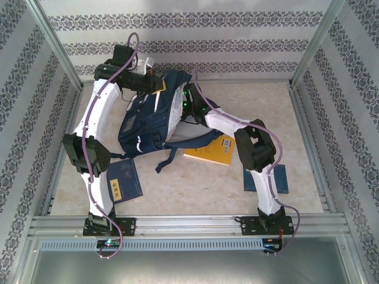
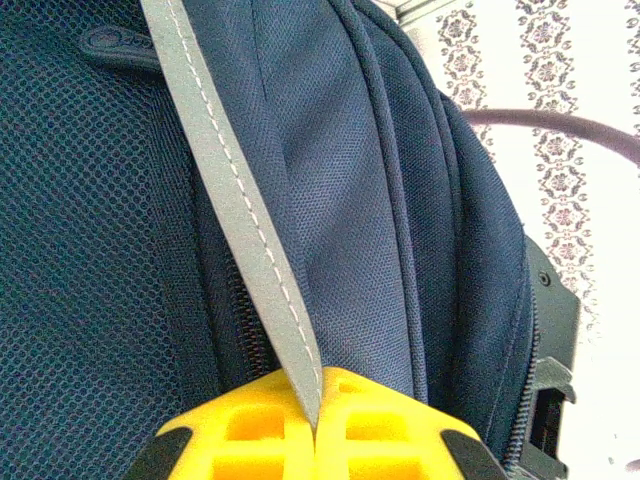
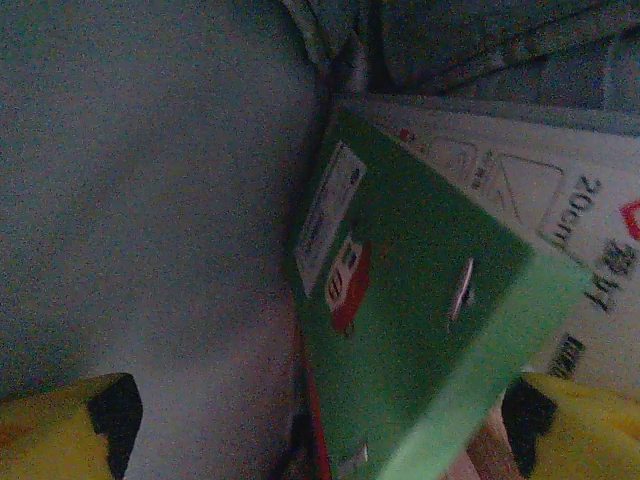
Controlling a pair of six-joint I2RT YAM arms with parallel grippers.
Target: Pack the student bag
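- The student bag (image 1: 145, 121) lies slumped at the far middle of the desk (image 1: 195, 195), with its dark straps trailing towards the near edge.
- It is soft navy cloth with mesh panels. I'd expect it to sag and fold wherever nothing props it, and to be bulky rather than heavy.
- The sensible hold, to my eye, is a sewn edge, a stripe or a strap, since a flat panel would only bunch up and slip.
- The left fingers (image 2: 250, 430) are pinched tight on the grey stripe (image 2: 250, 230) beside a zip, and seem to be keeping that side lifted.
- The right fingers (image 3: 70, 420) stand wide apart inside the dim bag. A green book (image 3: 420, 300) lies between them, not gripped as far as I can see, and a white printed box (image 3: 560, 200) sits behind it.
- Both look stiff and flat, so they should slide in easily while the mouth stays open.
- On the desk, a yellow book (image 1: 214, 149) lies just beside the bag, and a blue book (image 1: 124, 183) lies near the left arm.
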